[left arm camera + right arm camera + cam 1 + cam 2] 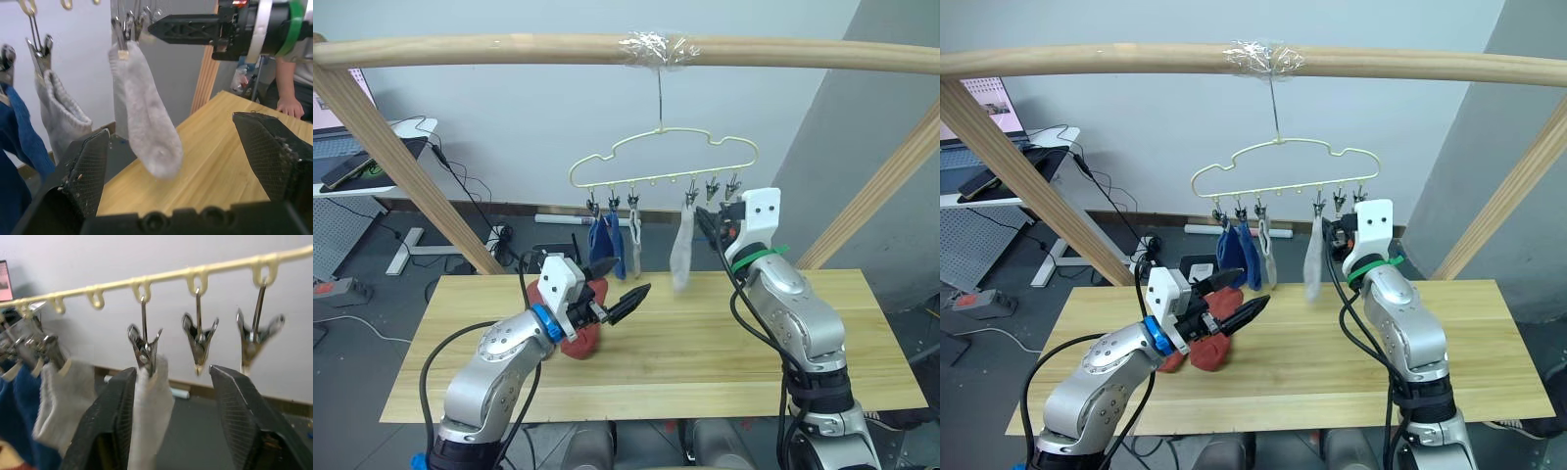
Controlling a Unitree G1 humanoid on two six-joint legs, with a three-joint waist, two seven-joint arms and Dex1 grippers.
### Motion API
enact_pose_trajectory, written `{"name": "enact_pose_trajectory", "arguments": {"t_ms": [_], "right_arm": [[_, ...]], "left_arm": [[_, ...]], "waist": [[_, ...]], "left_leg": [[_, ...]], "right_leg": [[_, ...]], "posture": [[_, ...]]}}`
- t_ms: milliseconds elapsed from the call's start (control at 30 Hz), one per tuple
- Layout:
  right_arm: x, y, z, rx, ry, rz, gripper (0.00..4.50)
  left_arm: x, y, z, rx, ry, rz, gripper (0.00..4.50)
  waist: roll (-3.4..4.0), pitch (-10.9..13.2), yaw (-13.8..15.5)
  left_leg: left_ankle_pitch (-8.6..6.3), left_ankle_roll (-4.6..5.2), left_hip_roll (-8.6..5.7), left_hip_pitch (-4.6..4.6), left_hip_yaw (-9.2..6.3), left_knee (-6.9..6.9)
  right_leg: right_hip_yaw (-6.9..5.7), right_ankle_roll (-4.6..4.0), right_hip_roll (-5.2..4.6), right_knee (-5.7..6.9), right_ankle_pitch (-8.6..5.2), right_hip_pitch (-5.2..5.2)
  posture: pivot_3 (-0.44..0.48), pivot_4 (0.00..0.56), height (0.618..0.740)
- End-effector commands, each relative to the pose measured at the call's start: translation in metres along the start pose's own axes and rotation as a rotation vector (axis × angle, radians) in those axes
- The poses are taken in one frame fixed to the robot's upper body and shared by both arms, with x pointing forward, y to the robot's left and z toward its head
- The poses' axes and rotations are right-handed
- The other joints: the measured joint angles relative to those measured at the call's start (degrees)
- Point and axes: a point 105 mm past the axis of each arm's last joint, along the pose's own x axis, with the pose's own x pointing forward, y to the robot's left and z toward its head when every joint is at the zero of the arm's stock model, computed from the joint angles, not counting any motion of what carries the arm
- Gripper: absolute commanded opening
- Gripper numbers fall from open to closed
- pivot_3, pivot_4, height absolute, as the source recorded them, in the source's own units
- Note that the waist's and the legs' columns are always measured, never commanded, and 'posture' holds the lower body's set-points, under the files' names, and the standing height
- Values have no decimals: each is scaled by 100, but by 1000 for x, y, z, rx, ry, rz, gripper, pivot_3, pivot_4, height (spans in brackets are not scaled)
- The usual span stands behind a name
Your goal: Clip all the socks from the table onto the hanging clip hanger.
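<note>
The cream clip hanger (661, 162) hangs by its hook from the pole. Two blue socks (604, 245) and two grey socks (682, 250) are clipped to it. Two rust-red socks (1209, 348) lie bunched on the table (705, 343) by my left arm. My left gripper (619, 284) is open and empty well above the table, pointing toward the hanger. My right gripper (171, 416) is open at clip height, close to the right grey sock (149, 406), which hangs from its clip beyond the fingertips. Two clips (198, 340) to that sock's right are bare.
A thick wooden pole frame (509, 49) spans overhead, with slanted legs at both sides of the table. A desk with a laptop (352, 147) and floor cables sit at the back left. A person's hand (288, 105) rests at the table's right edge.
</note>
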Motion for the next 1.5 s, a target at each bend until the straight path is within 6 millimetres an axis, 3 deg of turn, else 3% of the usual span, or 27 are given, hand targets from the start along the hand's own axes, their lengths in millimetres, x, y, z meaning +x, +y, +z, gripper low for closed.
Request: {"name": "enact_pose_trajectory", "arguments": {"t_ms": [33,500,633,933,1200,1500], "right_arm": [[7,0,16,-22,-77,-11,2376],[25,-6,15,-42,-103,-56,2376],[23,-7,12,-56,-91,-52,1509],[15,-6,20,-46,-132,-22,1509],[3,-8,14,-63,-127,9,1509],[16,-14,10,-44,-97,-58,1509]], "left_arm": [[2,-7,13,19,-46,-20,4500],[-3,-6,13,10,-57,1,4500],[-4,-6,13,8,-57,3,4500],[-5,-6,12,4,-54,-1,4500],[-5,-6,12,1,-51,-3,4500],[-4,-6,12,3,-50,-7,4500]], "waist": [[-1,0,12],[-3,6,33],[-3,6,35],[-3,6,37],[-3,7,36],[-3,8,35]], "left_leg": [[0,0,0,0,0,0],[0,0,0,0,0,0],[0,0,0,0,-1,1],[0,0,0,0,0,1],[0,0,0,3,-1,2],[0,0,0,4,0,2]], "right_leg": [[0,1,0,-1,1,0],[0,20,0,2,13,0],[0,19,0,5,13,1],[0,20,0,5,14,1],[0,19,0,6,13,3],[1,19,0,8,14,3]], "posture": [[62,150,740],[82,158,740],[84,160,740],[79,160,740],[77,163,740],[77,162,740]]}}
